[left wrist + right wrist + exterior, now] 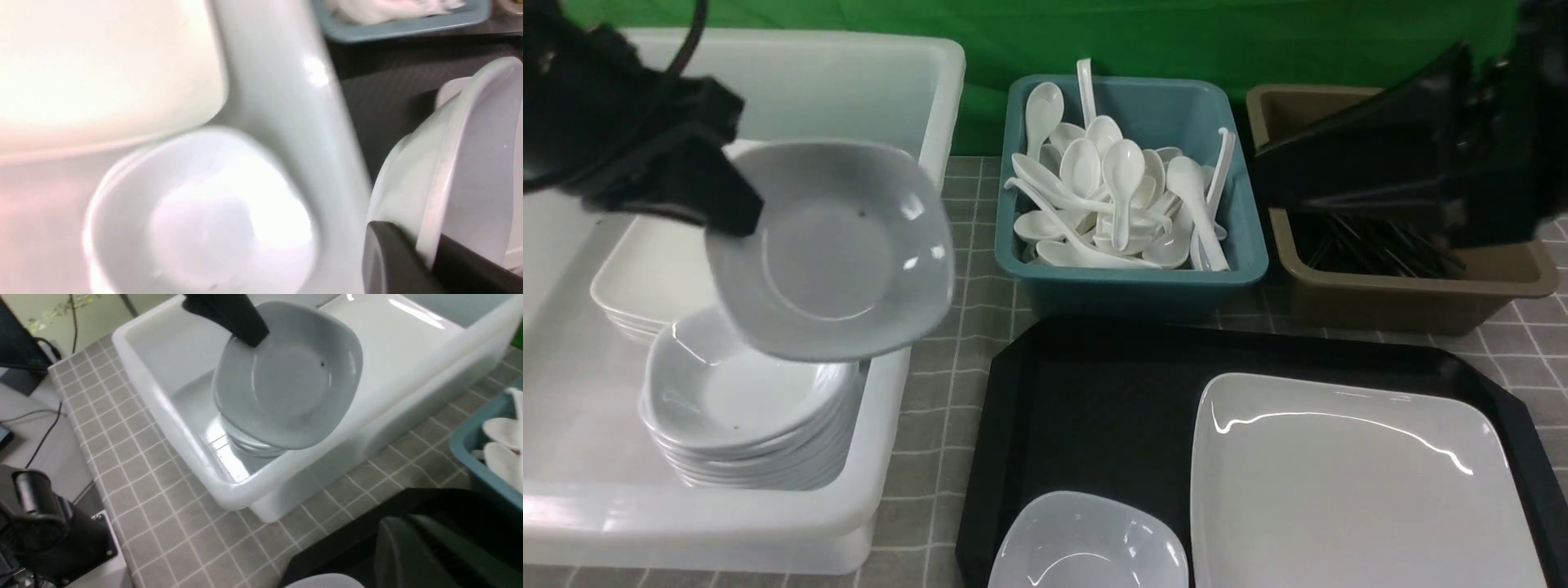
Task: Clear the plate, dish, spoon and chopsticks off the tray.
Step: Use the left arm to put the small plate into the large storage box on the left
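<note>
My left gripper [731,204] is shut on the rim of a small white dish [833,253], holding it tilted over a stack of like dishes [743,408] in the white tub [882,408]. The left wrist view shows the jaws [431,253] pinching that dish's rim [470,163]. The large white plate [1347,490] lies on the right of the black tray [1094,392]; a second small dish [1086,543] sits at its front. My right gripper [1262,175] is shut and empty above the brown tub. No spoon or chopsticks show on the tray.
A teal tub [1135,278] behind the tray holds several white spoons [1111,188]. The brown tub [1405,302] at the back right holds black chopsticks [1380,245]. Larger white plates [637,278] are stacked deeper in the white tub. Grey checked cloth covers the table.
</note>
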`<action>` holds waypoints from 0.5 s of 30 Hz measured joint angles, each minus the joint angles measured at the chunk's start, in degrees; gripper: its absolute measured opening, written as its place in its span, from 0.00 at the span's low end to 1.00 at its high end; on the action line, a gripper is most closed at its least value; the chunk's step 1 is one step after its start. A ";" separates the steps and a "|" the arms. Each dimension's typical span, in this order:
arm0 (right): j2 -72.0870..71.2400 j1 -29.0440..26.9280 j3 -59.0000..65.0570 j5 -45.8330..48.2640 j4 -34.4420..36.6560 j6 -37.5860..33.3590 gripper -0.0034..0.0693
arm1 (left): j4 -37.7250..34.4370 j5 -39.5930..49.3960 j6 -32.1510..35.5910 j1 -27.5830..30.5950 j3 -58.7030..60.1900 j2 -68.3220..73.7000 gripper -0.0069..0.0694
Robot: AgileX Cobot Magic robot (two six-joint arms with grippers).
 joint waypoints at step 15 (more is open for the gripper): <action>7.44 11.06 0.00 -4.89 -1.48 -0.28 0.08 | 0.96 -12.81 6.82 9.86 13.88 0.03 0.15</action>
